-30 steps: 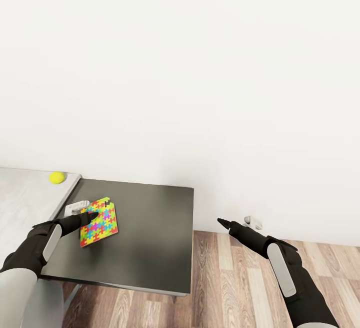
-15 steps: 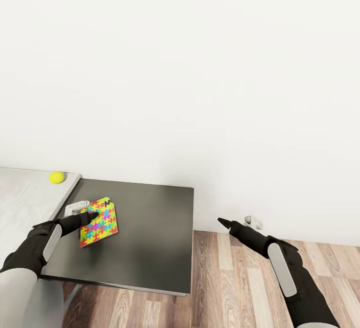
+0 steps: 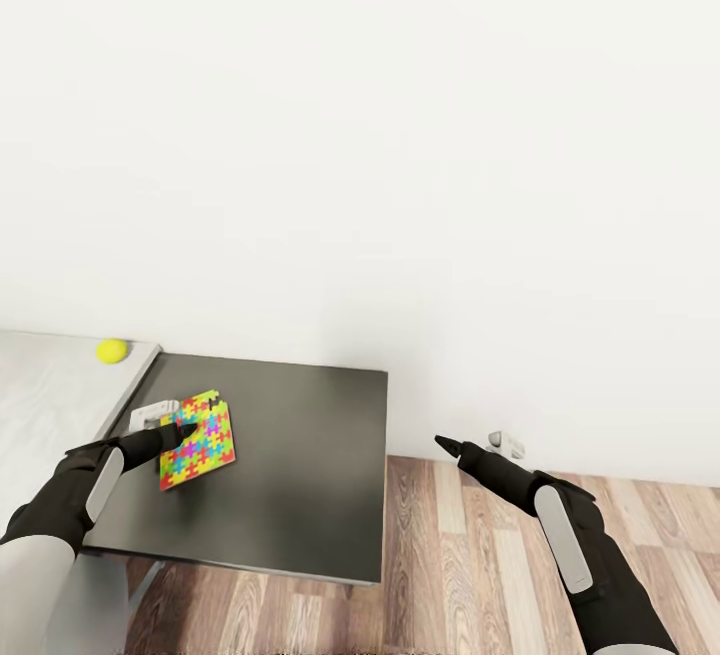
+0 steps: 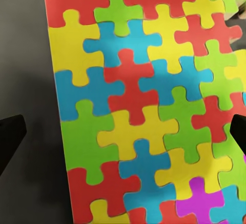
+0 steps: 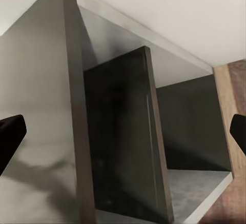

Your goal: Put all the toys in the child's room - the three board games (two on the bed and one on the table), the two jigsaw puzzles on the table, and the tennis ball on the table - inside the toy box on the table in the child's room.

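Observation:
A colourful jigsaw puzzle point(image 3: 200, 442) lies flat on the dark grey lower section of the table point(image 3: 300, 455). My left gripper point(image 3: 186, 430) hovers just over it, open; in the left wrist view the puzzle point(image 4: 143, 106) spans the space between the two black fingertips point(image 4: 10, 137), which stand far apart. The yellow tennis ball point(image 3: 111, 350) rests on the pale grey top at the back left. My right gripper point(image 3: 446, 446) hangs open over the floor, right of the table, holding nothing. The toy box and board games are out of view.
A small white flat item point(image 3: 155, 415) lies at the puzzle's left edge; I cannot tell what it is. A white wall rises right behind the table. Wooden floor point(image 3: 480, 555) stretches to the right. The right wrist view looks at the table's side panels point(image 5: 123, 131).
The whole picture has shifted slightly, so the camera moved a little. Both arms and the puzzle keep their places relative to each other.

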